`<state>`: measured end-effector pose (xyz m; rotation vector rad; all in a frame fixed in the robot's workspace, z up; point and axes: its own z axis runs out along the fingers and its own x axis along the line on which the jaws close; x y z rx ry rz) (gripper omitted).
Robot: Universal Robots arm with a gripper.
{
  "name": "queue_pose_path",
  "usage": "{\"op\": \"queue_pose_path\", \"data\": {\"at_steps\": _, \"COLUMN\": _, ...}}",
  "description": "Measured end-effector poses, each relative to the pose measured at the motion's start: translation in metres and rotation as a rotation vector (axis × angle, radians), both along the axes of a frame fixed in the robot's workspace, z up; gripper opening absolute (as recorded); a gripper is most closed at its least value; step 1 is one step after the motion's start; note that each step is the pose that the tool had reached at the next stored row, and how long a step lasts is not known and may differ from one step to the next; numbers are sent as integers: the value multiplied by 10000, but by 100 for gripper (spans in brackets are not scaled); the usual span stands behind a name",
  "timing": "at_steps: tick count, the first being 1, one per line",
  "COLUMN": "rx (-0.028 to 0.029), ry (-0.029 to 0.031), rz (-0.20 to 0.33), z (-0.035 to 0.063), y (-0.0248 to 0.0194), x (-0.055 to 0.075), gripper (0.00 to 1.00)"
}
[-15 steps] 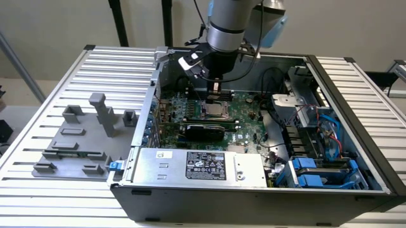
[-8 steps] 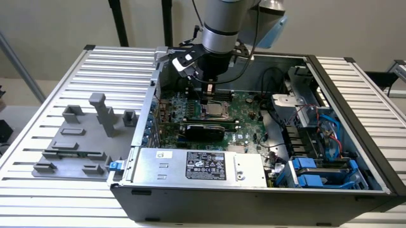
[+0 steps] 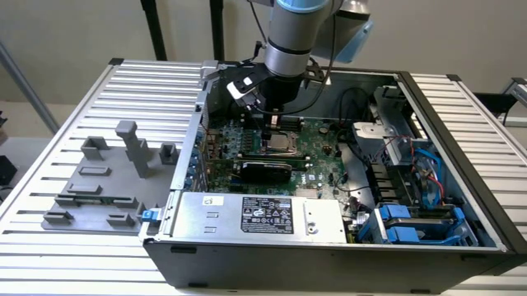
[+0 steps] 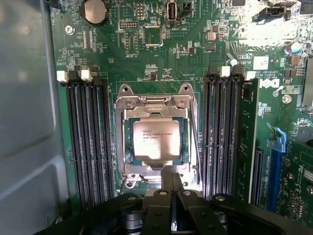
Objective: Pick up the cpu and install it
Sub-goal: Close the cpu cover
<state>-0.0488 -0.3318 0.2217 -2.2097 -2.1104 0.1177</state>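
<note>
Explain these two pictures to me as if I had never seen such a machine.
The grey tube coming from above in the exterior view is a robot arm. It reaches down into an open computer case that lies on a ribbed metal table. Grey plastic blocks stand on the table at that view's left. The other picture comes from a camera on the arm's wrist, looking down at the green circuit board inside the case. The silvery square is the chip, lying in its metal frame. The black part nearest the camera is the tool, the arm's pincer. It is shut and holds nothing; its tip is beside the chip's frame.
</note>
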Motion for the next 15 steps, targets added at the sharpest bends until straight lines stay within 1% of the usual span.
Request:
{"op": "queue_pose_path", "data": {"at_steps": 5, "rx": 21, "ry": 188, "rz": 1, "z": -22, "y": 1, "x": 1, "gripper": 11}}
{"op": "queue_pose_path", "data": {"at_steps": 7, "rx": 21, "ry": 241, "rz": 1, "z": -41, "y": 0, "x": 1, "gripper": 11}}
{"op": "queue_pose_path", "data": {"at_steps": 11, "rx": 23, "ry": 257, "rz": 1, "z": -102, "y": 1, "x": 1, "gripper": 11}}
{"op": "queue_pose_path", "data": {"at_steps": 15, "rx": 22, "ry": 281, "rz": 1, "z": -136, "y": 2, "x": 1, "gripper": 11}}
